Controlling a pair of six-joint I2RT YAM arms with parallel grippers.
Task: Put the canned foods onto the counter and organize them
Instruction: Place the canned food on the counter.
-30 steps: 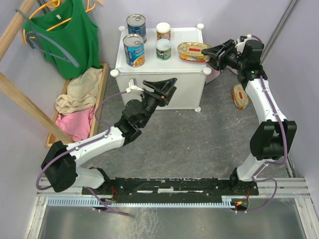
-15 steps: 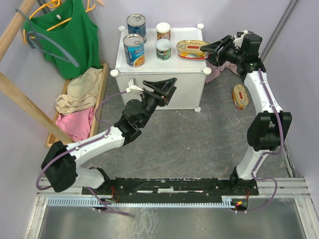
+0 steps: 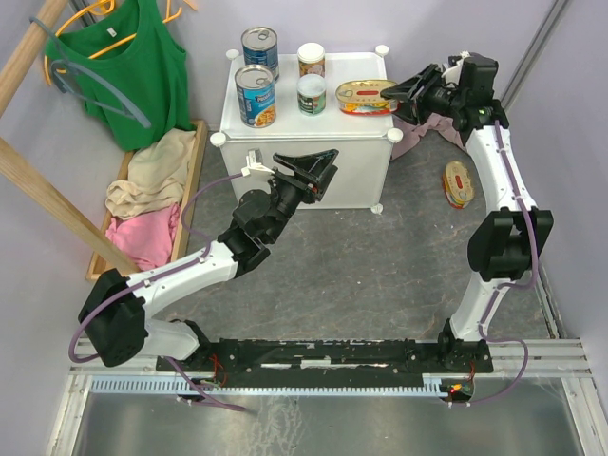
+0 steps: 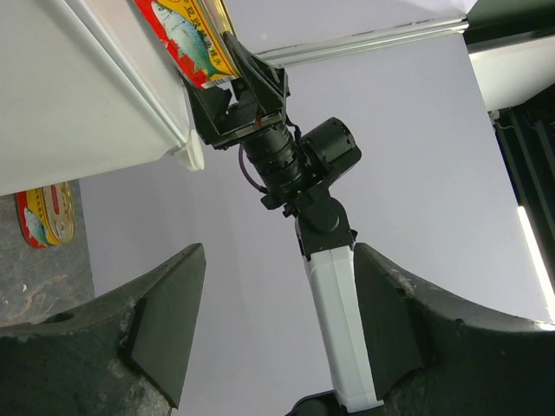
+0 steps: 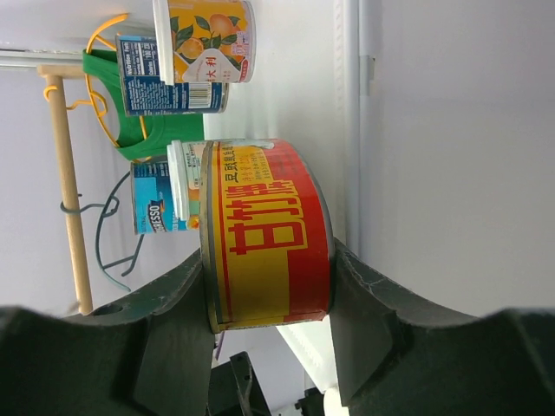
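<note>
The counter (image 3: 285, 128) is a white cube cabinet with round corner knobs. On its top stand two tall blue-labelled cans (image 3: 259, 47) (image 3: 256, 95) and two small white-topped cans (image 3: 311, 59) (image 3: 311, 94). My right gripper (image 3: 397, 92) is shut on a flat oval red-and-gold tin (image 3: 365, 97) at the top's right side. In the right wrist view the tin (image 5: 269, 234) sits between my fingers (image 5: 173, 329), close against the white top (image 5: 434, 173); I cannot tell if they touch. A second oval tin (image 3: 459, 183) lies on the floor at right. My left gripper (image 3: 318, 169) is open and empty in front of the cabinet.
A wooden tray of clothes (image 3: 152, 195) lies left of the cabinet. A green top on a hanger (image 3: 133, 66) hangs behind it, and wooden poles (image 3: 52, 195) slant at far left. A pinkish object (image 3: 410, 142) lies by the cabinet's right rear corner.
My right gripper has carried the oval tin a little to the left and further over the counter top. The left arm has not moved.
</note>
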